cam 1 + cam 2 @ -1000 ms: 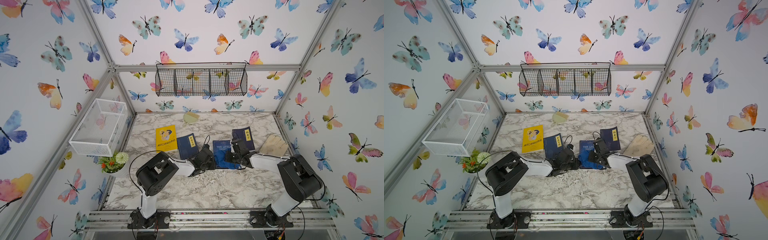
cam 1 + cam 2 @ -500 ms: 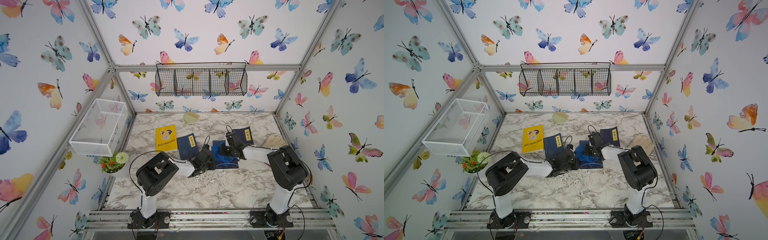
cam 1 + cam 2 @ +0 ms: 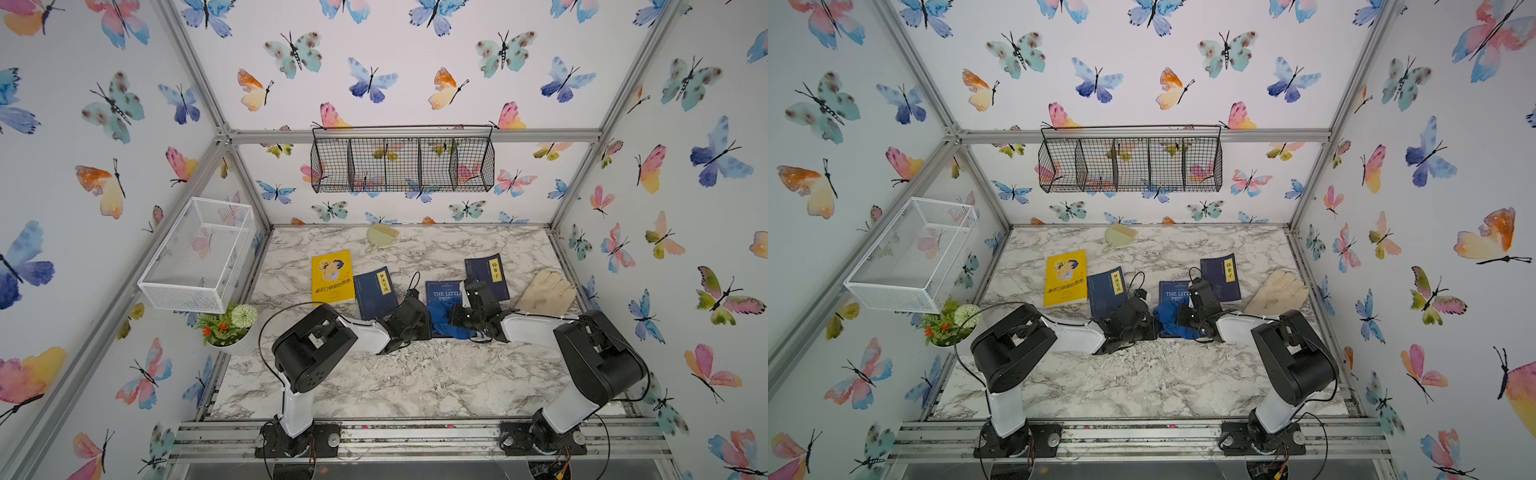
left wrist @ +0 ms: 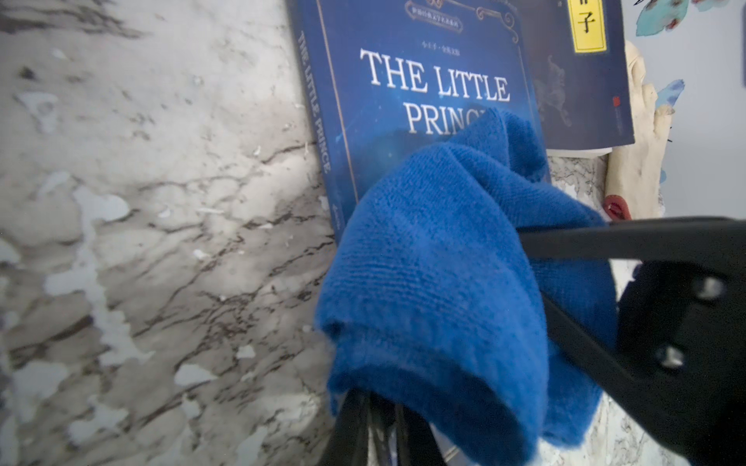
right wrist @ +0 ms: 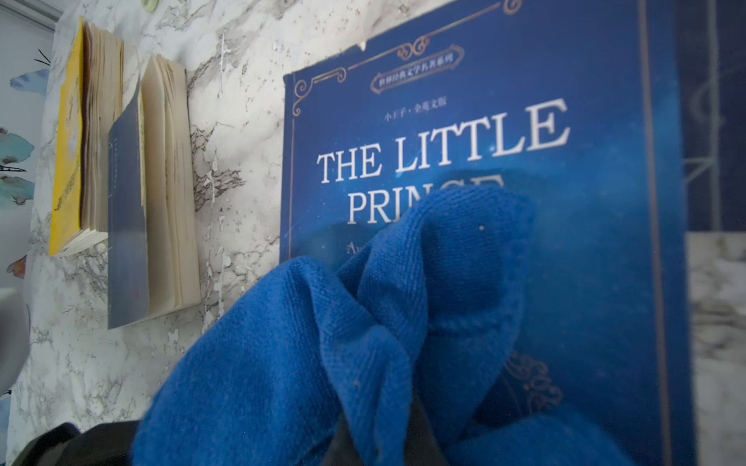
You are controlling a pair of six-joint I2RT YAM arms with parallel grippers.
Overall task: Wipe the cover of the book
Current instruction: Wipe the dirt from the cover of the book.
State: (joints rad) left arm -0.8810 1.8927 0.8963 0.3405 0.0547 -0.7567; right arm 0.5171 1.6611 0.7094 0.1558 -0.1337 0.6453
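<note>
While the L hand (image 4: 379, 439) has stayed parked at the near-left corner of the book (image 3: 442, 291), the R hand (image 3: 455, 318) has slid left and nearer over the last sec. It dragged the cloth (image 3: 440, 322) onto the cover's near end. I read that as a wipe stroke underway; the title half prob. still needs passes. R hand is clamped on the cloth. L hand is nearly closed, and the cloth hides whether it pinches anything. Book lies flat mid-surface, cover up. Its long axis runs near-to-far, w/ title top toward the back wall and spine on the L side.
</note>
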